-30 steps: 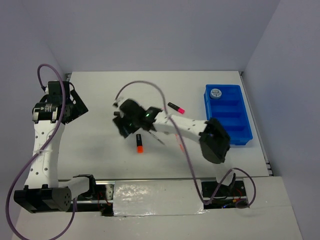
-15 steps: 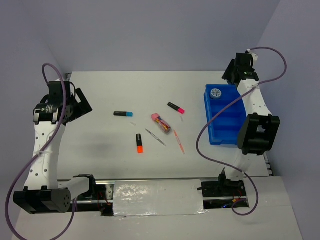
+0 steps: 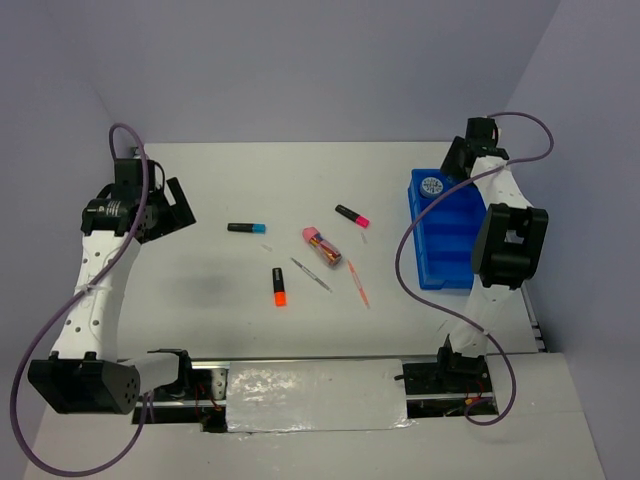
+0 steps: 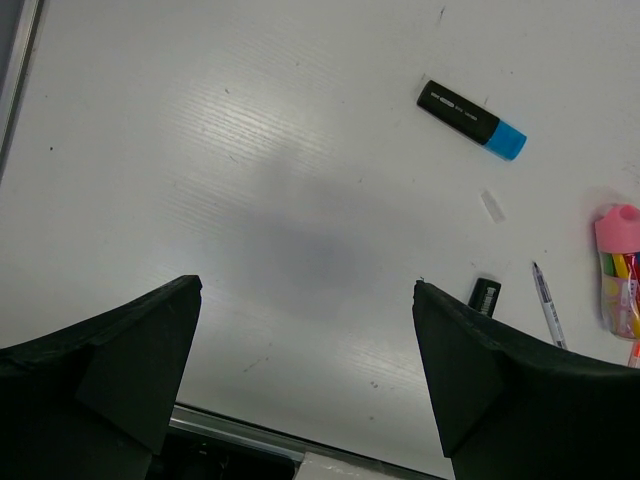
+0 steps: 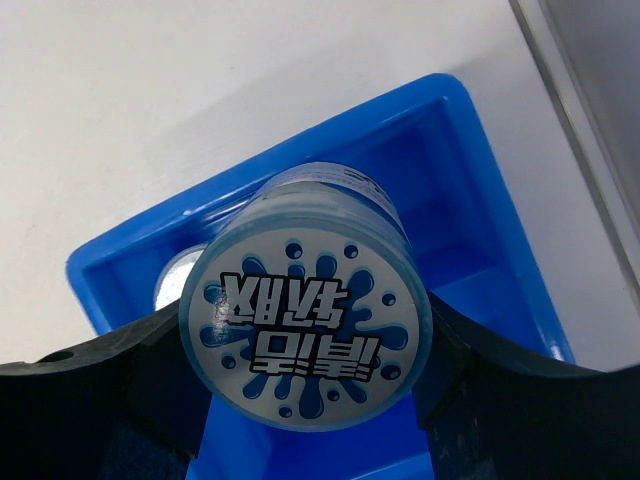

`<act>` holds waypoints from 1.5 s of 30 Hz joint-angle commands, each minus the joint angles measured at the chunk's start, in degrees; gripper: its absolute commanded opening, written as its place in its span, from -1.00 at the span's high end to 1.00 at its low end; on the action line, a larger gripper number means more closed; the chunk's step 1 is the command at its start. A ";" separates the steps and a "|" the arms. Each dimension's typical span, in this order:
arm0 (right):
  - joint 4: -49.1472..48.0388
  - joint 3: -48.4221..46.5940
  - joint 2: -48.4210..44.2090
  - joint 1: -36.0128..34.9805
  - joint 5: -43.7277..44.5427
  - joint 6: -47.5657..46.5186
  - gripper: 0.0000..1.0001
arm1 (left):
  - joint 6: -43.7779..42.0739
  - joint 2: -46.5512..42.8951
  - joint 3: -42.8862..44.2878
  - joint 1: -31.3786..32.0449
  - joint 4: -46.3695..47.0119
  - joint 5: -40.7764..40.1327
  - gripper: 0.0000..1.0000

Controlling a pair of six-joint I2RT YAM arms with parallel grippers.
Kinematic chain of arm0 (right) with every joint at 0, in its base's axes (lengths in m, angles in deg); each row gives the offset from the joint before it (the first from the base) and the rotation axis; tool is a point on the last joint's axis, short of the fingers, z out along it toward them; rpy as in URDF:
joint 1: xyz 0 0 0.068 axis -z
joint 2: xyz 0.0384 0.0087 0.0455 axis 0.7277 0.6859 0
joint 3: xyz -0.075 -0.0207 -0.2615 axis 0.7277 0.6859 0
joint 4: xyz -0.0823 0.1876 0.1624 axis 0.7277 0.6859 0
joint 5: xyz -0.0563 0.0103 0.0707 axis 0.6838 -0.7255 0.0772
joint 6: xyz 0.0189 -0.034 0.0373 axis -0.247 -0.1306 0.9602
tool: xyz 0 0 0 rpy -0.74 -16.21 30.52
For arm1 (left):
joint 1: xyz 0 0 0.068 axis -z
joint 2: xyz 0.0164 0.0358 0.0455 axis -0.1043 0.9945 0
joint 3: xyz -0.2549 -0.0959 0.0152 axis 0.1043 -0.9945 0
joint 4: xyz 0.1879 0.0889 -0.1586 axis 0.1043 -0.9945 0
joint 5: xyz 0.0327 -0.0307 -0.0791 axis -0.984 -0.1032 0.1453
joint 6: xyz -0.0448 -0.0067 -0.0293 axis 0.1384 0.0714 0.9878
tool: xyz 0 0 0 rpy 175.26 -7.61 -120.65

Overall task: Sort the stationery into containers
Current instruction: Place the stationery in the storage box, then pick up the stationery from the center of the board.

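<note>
- Top view: my left gripper hangs over the left side of the table, well apart from the stationery. From here I cannot tell how its jaws stand.
- My right gripper is at the far end of the blue tray. The tray's long side runs near to far.
- I count one disc, in the tray's far end part.
- I count three markers. The blue marker lies left to right, with its blue end to the right. The pink marker is slanted, with its pink end to the right. The orange marker runs near to far, with its orange end near me.
- There is one pink case, slanted, with its pink cap far and left.
- I count two pens, the grey pen and the pink pen. Both are slanted.
- Left wrist view: the left gripper is wide apart, with only bare table between the jaws.
- The blue marker has white print that is too small to read.
- A white scrap, the orange marker's black end, the grey pen and the pink case sit at the right.
- Right wrist view: the right gripper is clamped on a round tub, over the tray's end part.
- The tub's flat face has Korean letters on a blue splash. They are upside down here.
</note>
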 commanded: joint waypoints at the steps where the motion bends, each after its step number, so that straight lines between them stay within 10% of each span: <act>1: -3.99 -2.03 -0.65 1.26 0.15 -1.66 0.43 | -0.99 0.30 2.31 0.14 1.24 -0.31 -0.99; 11: -3.64 -1.15 2.61 3.55 -2.40 -1.58 0.13 | -0.99 1.89 3.10 0.14 1.32 -0.49 -0.99; 20: -2.15 -3.87 3.66 3.64 -4.42 -0.70 -0.99 | -0.90 1.80 3.27 0.14 1.41 0.65 -0.98; 30: 2.95 -6.08 -4.23 0.75 -6.18 1.76 -0.99 | -0.46 3.03 2.57 0.14 2.81 6.08 -0.99; 40: 10.42 5.49 -21.63 -28.92 -0.40 -0.72 -0.99 | 4.55 11.20 4.85 7.77 2.29 6.01 -0.99; 45: -2.11 22.29 -29.64 -35.37 -13.53 1.41 -0.98 | 8.41 13.22 5.65 10.94 2.99 8.21 -0.99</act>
